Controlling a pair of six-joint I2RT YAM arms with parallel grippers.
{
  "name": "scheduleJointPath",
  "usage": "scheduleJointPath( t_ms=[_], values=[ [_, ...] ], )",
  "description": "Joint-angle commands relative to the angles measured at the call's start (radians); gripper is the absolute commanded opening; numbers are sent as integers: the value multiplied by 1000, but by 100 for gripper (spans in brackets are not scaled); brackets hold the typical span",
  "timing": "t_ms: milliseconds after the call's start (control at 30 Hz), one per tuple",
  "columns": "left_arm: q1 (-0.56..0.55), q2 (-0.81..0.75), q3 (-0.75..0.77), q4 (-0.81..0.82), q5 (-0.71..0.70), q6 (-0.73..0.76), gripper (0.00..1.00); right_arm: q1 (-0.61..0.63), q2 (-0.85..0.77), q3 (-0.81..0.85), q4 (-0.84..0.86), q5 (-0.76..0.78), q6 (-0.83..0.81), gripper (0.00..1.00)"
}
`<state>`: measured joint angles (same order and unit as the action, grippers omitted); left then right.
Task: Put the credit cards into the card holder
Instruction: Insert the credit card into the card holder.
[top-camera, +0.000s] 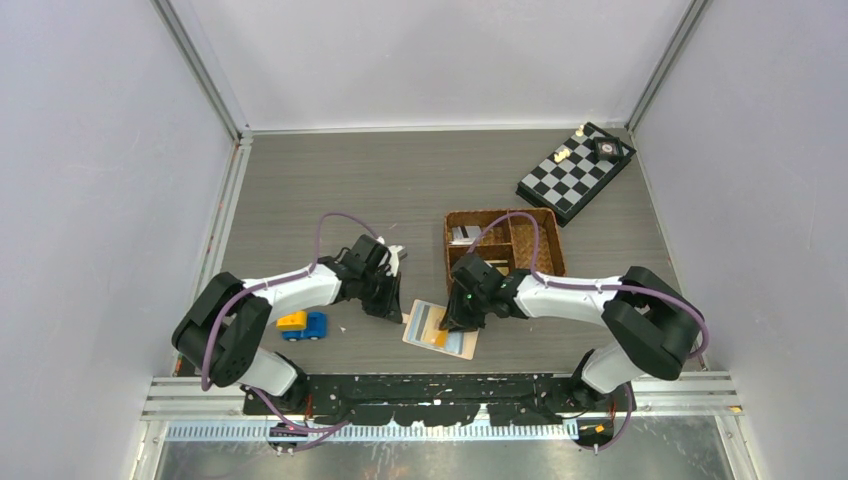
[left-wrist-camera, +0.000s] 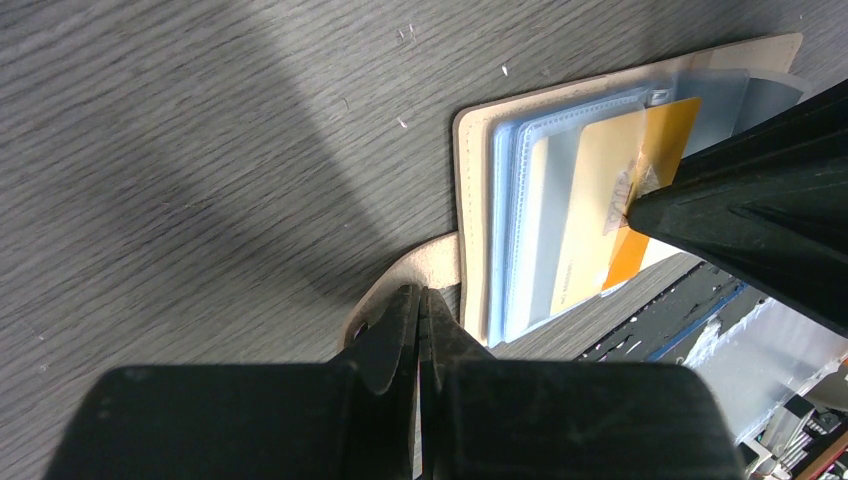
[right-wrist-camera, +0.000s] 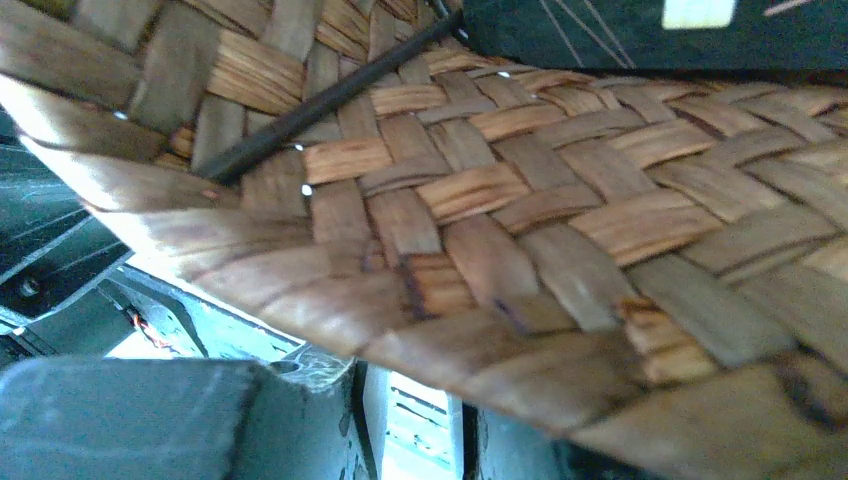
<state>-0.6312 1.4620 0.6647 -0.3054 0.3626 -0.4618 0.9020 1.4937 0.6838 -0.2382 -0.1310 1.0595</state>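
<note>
While the card holder lies open on the table near its front edge, a yellow card sits partly inside its clear pocket.
The right gripper rests its tip on the card's outer end; whether it actually grips the card I cannot tell. The left gripper has its fingers closed together at the snap tab on the holder's other side. Just behind the holder stands a woven basket; a toy truck lies to the left, and a chessboard sits well apart in the far right corner.
</note>
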Motion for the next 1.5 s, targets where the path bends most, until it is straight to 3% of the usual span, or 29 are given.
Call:
scheduleJointPath(
  t_ms=[0, 500, 1467],
  values=[
    [-2, 13, -6, 22, -9, 28, 0, 18, 45, 18, -42, 67, -27, 29],
    [-3, -3, -11, 14, -39, 14, 0, 27, -66, 35, -187, 128, -6, 37],
    [-4, 0, -10, 15, -17, 22, 0, 46, 31, 87, -19, 75, 16, 14]
  ],
)
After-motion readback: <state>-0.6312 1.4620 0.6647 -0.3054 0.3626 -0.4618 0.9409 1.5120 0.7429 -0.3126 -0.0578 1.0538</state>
